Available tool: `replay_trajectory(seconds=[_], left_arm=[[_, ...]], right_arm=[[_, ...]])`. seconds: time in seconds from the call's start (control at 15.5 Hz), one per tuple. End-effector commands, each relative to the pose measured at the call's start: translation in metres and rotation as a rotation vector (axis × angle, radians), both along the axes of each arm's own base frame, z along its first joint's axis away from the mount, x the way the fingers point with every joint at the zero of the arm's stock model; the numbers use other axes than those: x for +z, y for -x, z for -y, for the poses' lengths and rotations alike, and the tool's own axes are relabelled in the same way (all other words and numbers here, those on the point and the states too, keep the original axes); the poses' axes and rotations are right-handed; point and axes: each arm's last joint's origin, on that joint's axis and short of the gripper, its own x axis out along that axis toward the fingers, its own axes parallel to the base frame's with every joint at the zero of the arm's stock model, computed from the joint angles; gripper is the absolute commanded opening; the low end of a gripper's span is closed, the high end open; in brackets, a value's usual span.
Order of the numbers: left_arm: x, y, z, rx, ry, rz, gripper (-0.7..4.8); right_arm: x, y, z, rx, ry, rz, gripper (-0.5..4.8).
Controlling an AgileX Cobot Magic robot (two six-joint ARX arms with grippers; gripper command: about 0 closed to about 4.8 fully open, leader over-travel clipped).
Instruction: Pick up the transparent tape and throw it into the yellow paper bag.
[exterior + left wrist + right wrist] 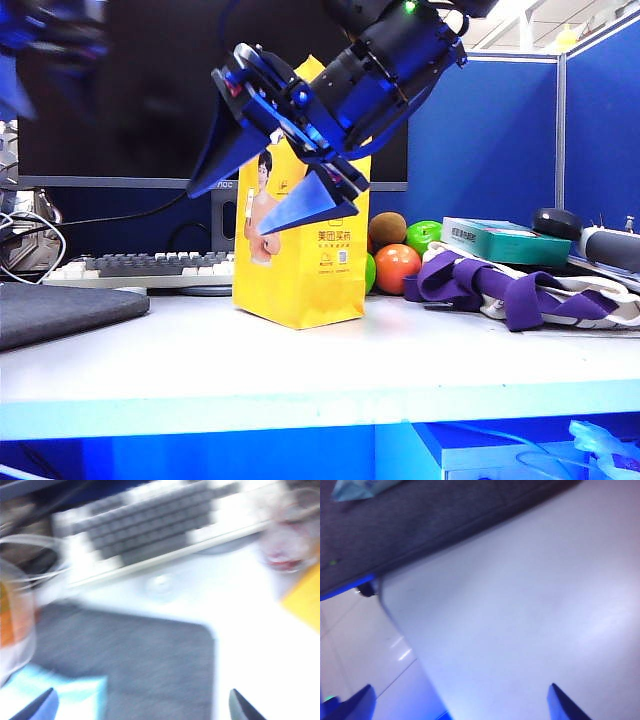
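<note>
Right tool open in front of the yellow bag; the tape is still on the table.

Nearest, the white counter (300, 360) carries a grey mat (60, 305) at its left. The right tool (262, 178) hangs in front of the yellow paper bag (300, 285) near its top, blue fingers spread and empty. The left tool (142, 707), blurred, is also spread wide over the mat with nothing between its fingers. Behind stand a keyboard (150, 268) and an orange ball (397, 267). The transparent tape shows in the left wrist view, between keyboard and mat; it has yet to be picked up, and the left arm needs to go down to it.

The yellow paper bag (300, 250) stands on the table (300, 370), keyboard (150, 268) left, balls (397, 268) apparently right.
</note>
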Motion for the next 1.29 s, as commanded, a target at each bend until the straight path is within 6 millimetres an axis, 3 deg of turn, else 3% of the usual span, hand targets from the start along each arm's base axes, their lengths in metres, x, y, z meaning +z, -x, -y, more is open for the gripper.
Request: replay_trajectory(seconds=[0.06,0.26,0.71,0.84,1.16,1.29], left_arm=[[-0.009,-0.045,0.007,-0.011,-0.024,-0.017,4.79],[-0.032,-0.088,0.008,0.030,-0.078,-0.081,4.79],[-0.122,-0.134,0.004,-0.004,0.013,-0.235,4.79],[-0.140,-0.144,0.005,0.002,0.031,-0.219,4.79],[-0.146,-0.159,0.005,0.027,0.051,-0.099,4.79],[-0.160,-0.163,0.004,0.034,0.047,-0.117,4.79]], right_arm=[[0.004,0.004,-0.001,0.072,-0.050,-0.040,4.79],[0.008,0.010,0.002,0.115,-0.061,-0.089,4.79],[0.034,0.020,0.011,0.136,-0.111,-0.050,4.79],[0.035,0.020,0.011,0.137,-0.113,-0.047,4.79],[0.035,0.020,0.011,0.136,-0.112,-0.046,4.79],[0.035,0.020,0.011,0.128,-0.110,-0.038,4.79]])
